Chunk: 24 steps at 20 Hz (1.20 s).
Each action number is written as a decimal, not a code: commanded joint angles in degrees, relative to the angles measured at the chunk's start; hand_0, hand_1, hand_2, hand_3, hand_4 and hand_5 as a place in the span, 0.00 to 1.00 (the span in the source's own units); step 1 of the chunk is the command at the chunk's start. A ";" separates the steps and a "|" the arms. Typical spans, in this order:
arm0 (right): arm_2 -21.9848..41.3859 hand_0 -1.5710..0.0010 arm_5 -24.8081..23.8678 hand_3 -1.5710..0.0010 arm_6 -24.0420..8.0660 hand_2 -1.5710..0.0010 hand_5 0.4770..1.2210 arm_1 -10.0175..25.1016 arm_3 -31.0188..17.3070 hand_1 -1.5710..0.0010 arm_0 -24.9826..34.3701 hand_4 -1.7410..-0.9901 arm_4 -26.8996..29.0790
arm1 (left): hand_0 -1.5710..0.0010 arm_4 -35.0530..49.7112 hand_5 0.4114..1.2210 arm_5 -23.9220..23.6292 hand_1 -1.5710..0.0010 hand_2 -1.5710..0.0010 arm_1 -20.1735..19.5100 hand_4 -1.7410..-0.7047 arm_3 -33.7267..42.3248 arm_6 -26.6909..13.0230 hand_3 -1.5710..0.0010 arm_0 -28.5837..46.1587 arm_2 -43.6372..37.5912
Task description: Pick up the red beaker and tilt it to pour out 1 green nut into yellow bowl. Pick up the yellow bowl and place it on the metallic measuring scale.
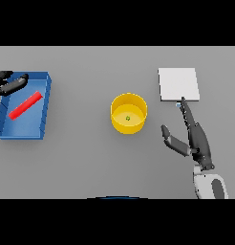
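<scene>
Yellow bowl [129, 113] sits mid-table with a green nut [128, 118] already inside, so the lift onto the scale looks like the step in hand. Nearest, the right hand [195, 139] lies right of the bowl, fingers straight and spread, holding nothing, fingertips reaching the near edge of the metallic scale [178, 84]. A glancing grasp could tip the bowl and lose the nut. Far left, the left hand [10, 84] rests relaxed at the blue tray [47, 103] holding the red beaker [26, 105].
</scene>
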<state>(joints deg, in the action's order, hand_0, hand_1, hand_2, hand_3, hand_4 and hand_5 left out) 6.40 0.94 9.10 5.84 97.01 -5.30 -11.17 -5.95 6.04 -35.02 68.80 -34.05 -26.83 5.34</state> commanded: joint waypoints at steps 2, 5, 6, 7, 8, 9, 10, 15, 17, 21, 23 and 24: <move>0.16 1.00 -0.50 1.00 0.04 1.00 0.25 0.01 -0.13 1.00 0.07 0.78 -0.79 | 0.90 -1.73 0.27 -0.59 0.91 0.91 -0.06 0.91 -1.51 1.16 0.91 -0.44 0.74; 0.37 1.00 -0.95 1.00 -1.42 1.00 0.22 -0.14 0.29 1.00 0.55 0.80 -1.41 | 0.95 -2.09 0.27 -2.14 0.95 0.96 0.14 0.93 -0.23 3.19 0.95 -0.50 0.57; 1.02 1.00 -2.05 1.00 -4.32 1.00 0.21 0.37 0.44 1.00 0.93 0.81 -4.10 | 0.96 -2.15 0.27 -2.86 0.96 0.96 0.68 0.93 -0.56 3.69 0.96 -1.20 0.43; 1.63 1.00 -1.25 1.00 -3.62 1.00 0.22 1.21 0.66 1.00 0.79 0.83 -4.79 | 0.97 -2.00 0.28 -3.65 0.97 0.97 1.12 0.93 -0.28 5.72 0.97 -0.26 0.25; 2.10 1.00 0.26 1.00 -2.50 1.00 0.23 2.56 0.27 1.00 1.84 0.87 -5.08 | 0.97 -1.18 0.29 -3.95 0.98 0.98 1.60 0.92 0.02 6.34 0.98 0.02 -0.28; 2.89 1.00 1.92 1.00 -2.35 1.00 0.25 3.97 0.05 1.00 3.38 0.88 -5.76 | 0.98 -0.61 0.30 -4.00 0.98 0.98 1.85 0.92 0.55 6.65 0.98 0.00 -0.56; 3.95 1.00 3.37 1.00 -3.12 1.00 0.25 5.60 -0.56 1.00 5.38 0.87 -7.41 | 0.98 -0.27 0.30 -4.30 0.98 0.99 2.22 0.91 1.14 6.50 0.98 -0.29 -0.70; 10.20 1.00 6.95 1.00 -4.27 1.00 0.20 14.16 -4.20 1.00 14.60 0.80 -20.49 | 0.99 0.33 0.34 -4.19 0.99 1.00 3.05 0.90 2.03 6.10 1.00 0.59 -0.45; 13.50 1.00 10.00 1.00 -3.36 1.00 0.21 16.77 -4.98 1.00 18.39 0.79 -24.41 | 1.00 0.59 0.34 -4.14 1.00 1.00 3.18 0.90 2.89 5.46 1.00 0.61 -0.41; 19.01 1.00 13.24 1.00 -0.05 1.00 0.22 18.95 -9.30 1.00 25.14 0.76 -30.35 | 1.00 0.55 0.34 -4.25 1.00 1.00 3.23 0.90 2.70 6.11 1.00 1.48 -0.49; 21.37 1.00 14.83 1.00 0.61 1.00 0.22 19.18 -11.86 1.00 28.75 0.77 -32.59 | 1.00 0.70 0.35 -3.42 1.00 1.00 2.71 0.90 1.70 5.76 1.00 0.52 -0.76; 22.40 1.00 15.69 1.00 1.58 1.00 0.22 19.31 -12.79 1.00 29.72 0.78 -33.18 | 1.00 0.84 0.35 -3.38 1.00 1.00 2.63 0.90 2.01 5.81 1.00 0.38 -0.88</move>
<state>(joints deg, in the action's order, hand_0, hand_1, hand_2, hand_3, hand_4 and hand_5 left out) 28.80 16.64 10.67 25.14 84.22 24.42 -44.35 -5.11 2.65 -32.39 70.82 -28.21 -26.48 4.46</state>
